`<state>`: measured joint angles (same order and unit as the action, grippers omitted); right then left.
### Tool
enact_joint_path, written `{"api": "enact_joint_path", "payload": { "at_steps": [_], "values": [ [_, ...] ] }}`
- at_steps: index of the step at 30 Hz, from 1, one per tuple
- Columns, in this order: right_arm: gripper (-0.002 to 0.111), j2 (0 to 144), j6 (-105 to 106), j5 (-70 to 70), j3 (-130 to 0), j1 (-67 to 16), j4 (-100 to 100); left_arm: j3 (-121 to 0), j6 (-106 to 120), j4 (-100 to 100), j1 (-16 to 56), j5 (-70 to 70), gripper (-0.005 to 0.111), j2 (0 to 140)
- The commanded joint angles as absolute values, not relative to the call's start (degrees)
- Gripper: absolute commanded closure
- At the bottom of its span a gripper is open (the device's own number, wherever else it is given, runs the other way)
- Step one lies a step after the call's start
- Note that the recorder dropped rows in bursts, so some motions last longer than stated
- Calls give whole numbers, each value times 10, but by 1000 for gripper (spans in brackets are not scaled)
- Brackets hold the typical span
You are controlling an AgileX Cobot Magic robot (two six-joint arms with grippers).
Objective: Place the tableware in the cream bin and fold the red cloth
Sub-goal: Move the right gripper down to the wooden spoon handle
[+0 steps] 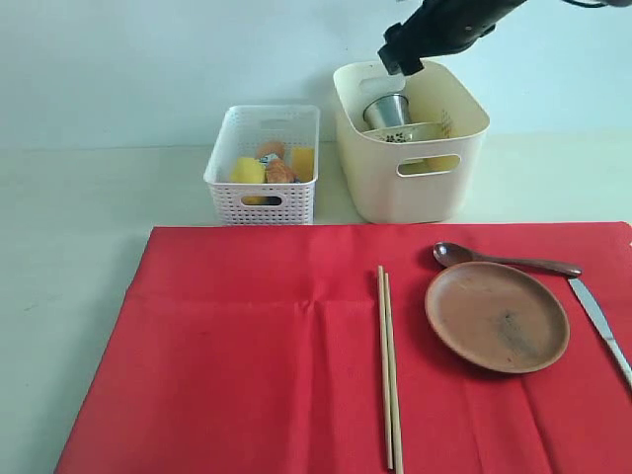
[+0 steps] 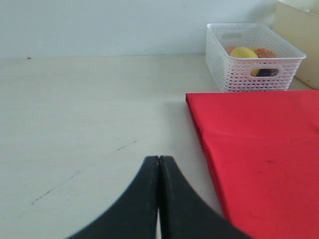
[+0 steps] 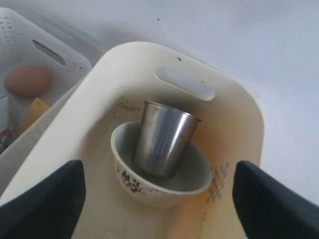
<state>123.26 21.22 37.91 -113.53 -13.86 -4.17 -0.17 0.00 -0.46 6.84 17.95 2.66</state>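
Observation:
The cream bin stands at the back. Inside it the steel cup leans in the pale green bowl. My right gripper hangs open above the bin, apart from the cup. The red cloth lies spread flat at the front. On it rest the wooden chopsticks, the round brown plate, the dark spoon and the silver knife. My left gripper is shut and empty over the bare table, beside the cloth's edge.
A white perforated basket with food pieces stands just left of the cream bin. Pale tabletop surrounds the cloth, and a light wall rises behind the bins.

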Motion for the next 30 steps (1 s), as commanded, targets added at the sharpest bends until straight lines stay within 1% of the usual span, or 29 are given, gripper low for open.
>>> {"api": "enact_joint_path", "payload": {
  "at_steps": [1,5,8,12,17,18,26,30],
  "values": [
    [45,1197,214,451,-1143,-136,-45,0,0,-8,66,177,107,24],
    [58,1179,214,502,-1143,-137,-70,0,0,-8,66,177,107,24],
    [66,1170,215,549,-1143,-137,-133,0,0,-8,66,177,107,24],
    [83,1162,257,588,-1122,-141,-217,0,0,-8,66,177,107,24],
    [102,1134,255,587,-1061,-143,-200,0,0,-8,66,177,107,24],
    [108,1125,252,586,-1042,-143,-175,0,0,-8,66,177,107,24],
    [108,1072,95,582,-915,-130,87,0,0,-8,66,177,107,24],
    [108,1070,87,571,-852,-96,100,0,0,-8,66,177,107,24]
  ]
}}
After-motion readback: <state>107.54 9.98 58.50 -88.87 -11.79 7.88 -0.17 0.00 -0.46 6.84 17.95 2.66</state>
